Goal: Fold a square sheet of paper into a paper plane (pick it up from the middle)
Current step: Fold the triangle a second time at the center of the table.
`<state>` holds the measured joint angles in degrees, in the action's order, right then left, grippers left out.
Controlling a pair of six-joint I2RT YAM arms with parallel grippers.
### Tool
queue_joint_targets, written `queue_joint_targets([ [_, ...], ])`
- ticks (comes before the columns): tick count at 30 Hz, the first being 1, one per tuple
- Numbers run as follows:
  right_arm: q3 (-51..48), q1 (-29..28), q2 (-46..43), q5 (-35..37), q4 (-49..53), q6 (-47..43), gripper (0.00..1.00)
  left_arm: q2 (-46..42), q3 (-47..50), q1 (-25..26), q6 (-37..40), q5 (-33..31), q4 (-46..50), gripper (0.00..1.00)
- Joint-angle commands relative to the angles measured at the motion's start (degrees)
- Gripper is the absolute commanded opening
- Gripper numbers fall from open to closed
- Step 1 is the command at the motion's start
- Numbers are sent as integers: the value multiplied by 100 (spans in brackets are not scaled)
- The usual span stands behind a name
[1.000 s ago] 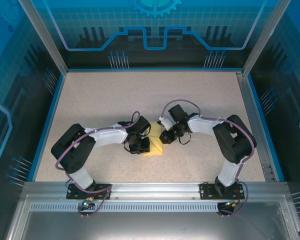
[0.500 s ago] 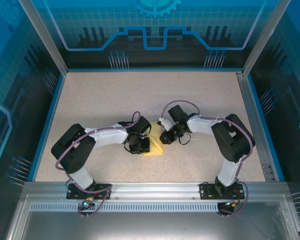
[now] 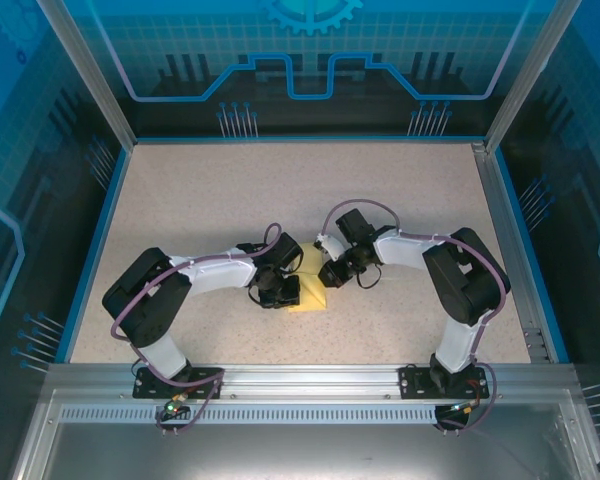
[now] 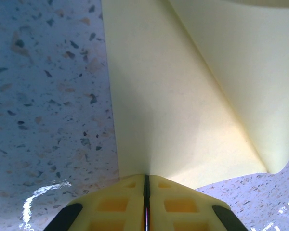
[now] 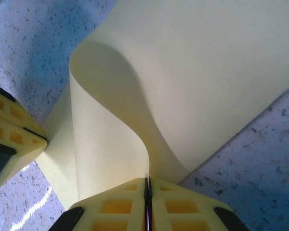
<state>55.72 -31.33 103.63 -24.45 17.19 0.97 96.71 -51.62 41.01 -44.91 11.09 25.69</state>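
Observation:
The square sheet of paper (image 3: 313, 297) is pale yellow and lies mid-table between the two arms, partly lifted and bent. My left gripper (image 3: 285, 292) is shut on its near-left edge. In the left wrist view the jaws (image 4: 146, 177) pinch the sheet (image 4: 173, 106), which fans away with a diagonal crease. My right gripper (image 3: 327, 275) is shut on the opposite side. In the right wrist view its jaws (image 5: 147, 180) clamp a raised, curling flap of the sheet (image 5: 197, 62). The left gripper's yellow fingers (image 5: 12, 137) show at that view's left edge, touching the paper.
The speckled table top (image 3: 230, 200) stretches out behind the arms. A blue rim (image 3: 100, 240) runs along its left side and a metal rail (image 3: 510, 240) along its right. The arm bases (image 3: 180, 380) sit on the near aluminium beam.
The right arm's elbow has edged slightly left. Both grippers and the paper stay where they were.

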Motion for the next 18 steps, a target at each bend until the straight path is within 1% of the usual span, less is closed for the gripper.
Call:
queue_joint_targets([
  [1, 172, 52, 90, -105, 6, -120, 10, 103, -112, 73, 87, -132, 261, 11],
  [6, 213, 57, 220, -35, 82, -153, 10, 112, -147, 77, 92, -151, 304, 11],
  [18, 95, 57, 180, 1, 56, -89, 10, 1, -241, 108, 100, -157, 357, 12],
])
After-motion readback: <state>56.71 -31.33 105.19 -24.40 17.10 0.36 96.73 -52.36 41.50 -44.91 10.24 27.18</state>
